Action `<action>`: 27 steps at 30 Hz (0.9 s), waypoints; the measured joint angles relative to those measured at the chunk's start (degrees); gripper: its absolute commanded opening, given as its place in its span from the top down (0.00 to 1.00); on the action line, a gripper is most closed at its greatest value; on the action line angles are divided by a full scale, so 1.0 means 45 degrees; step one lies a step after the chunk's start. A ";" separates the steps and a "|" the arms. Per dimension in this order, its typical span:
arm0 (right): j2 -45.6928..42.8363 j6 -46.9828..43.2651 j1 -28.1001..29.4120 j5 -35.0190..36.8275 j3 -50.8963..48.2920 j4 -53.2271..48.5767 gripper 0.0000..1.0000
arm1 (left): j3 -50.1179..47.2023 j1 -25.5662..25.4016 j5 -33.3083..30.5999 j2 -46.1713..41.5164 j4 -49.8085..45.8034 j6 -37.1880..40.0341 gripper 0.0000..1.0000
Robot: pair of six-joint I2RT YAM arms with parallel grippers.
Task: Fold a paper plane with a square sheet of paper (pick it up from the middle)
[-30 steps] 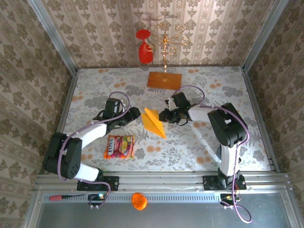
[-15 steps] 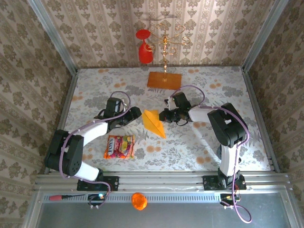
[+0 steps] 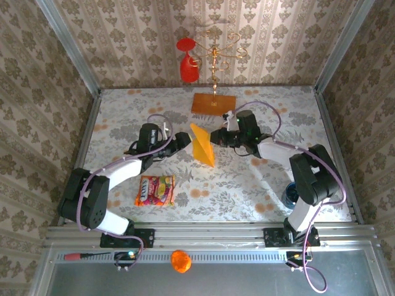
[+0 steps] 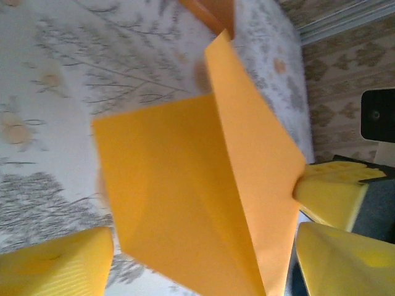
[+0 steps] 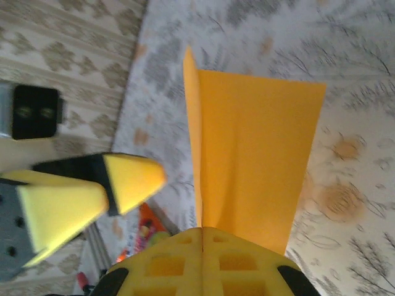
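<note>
The right gripper [image 3: 214, 137] pinches the paper plane [image 3: 202, 145] by its edge, holding it above the table [image 3: 247, 185] so the left gripper [image 3: 182, 140], fingers spread wide beside it, can reach in.

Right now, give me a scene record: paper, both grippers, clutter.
paper plane: partly folded, centre crease, between the two grippers
right gripper: shut on the plane's edge
left gripper: open, beside the plane, not gripping
clutter: snack packet at near left; orange board at the back
</note>
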 measured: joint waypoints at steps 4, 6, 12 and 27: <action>-0.0641 0.0981 -0.0151 -0.0389 -0.0029 0.0903 0.98 | 0.0330 -0.0729 0.0209 0.0000 0.0563 -0.0262 0.06; -0.0845 0.1477 -0.0194 -0.0563 -0.0126 0.1413 0.98 | 0.0636 -0.1044 0.0296 0.0000 0.0670 -0.0423 0.07; -0.0967 0.3215 -0.0287 -0.1127 -0.0461 0.3041 0.98 | 0.0991 -0.1375 0.0699 0.0291 0.2560 -0.1608 0.26; -0.0967 0.5620 -0.0792 -0.1676 -0.1025 0.5323 0.98 | 0.1025 -0.1574 0.1919 0.0772 0.4954 -0.2788 0.65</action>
